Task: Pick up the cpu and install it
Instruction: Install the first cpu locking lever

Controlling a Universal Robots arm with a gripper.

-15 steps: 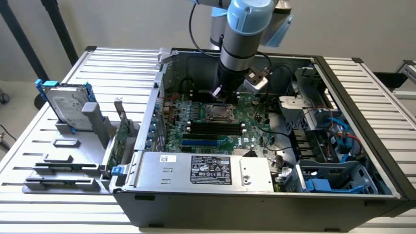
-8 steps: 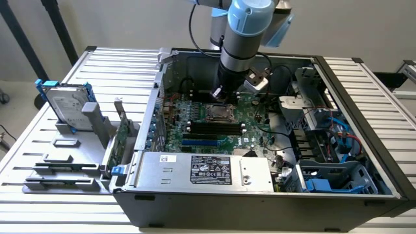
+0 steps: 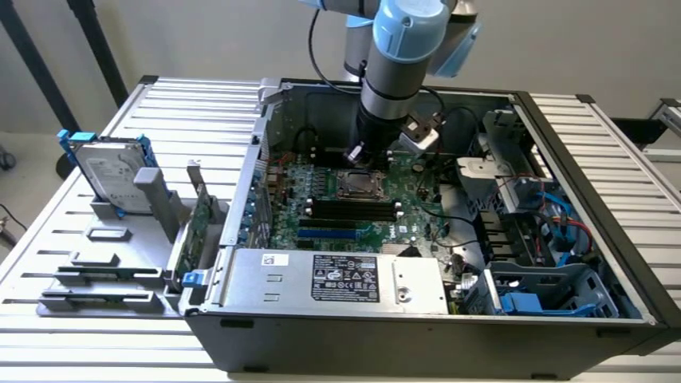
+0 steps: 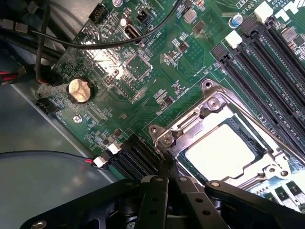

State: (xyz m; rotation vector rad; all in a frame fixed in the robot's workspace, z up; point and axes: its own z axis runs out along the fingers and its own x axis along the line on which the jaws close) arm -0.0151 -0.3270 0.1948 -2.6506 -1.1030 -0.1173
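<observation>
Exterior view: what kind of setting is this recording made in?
Probably a lab bench for computer assembly: an open desktop PC case lies on a slatted metal table, its motherboard exposed, with a hard drive upright in a grey parts fixture beside it.

Standing on a slatted table: an open computer case, motherboard lying flat inside. Sitting in the socket at the board's middle: the cpu. Hanging just above the socket: the gripper. Lying before the board, along the case's front wall: a power supply. Standing in a rack toward the exterior view's left: a hard drive.
</observation>
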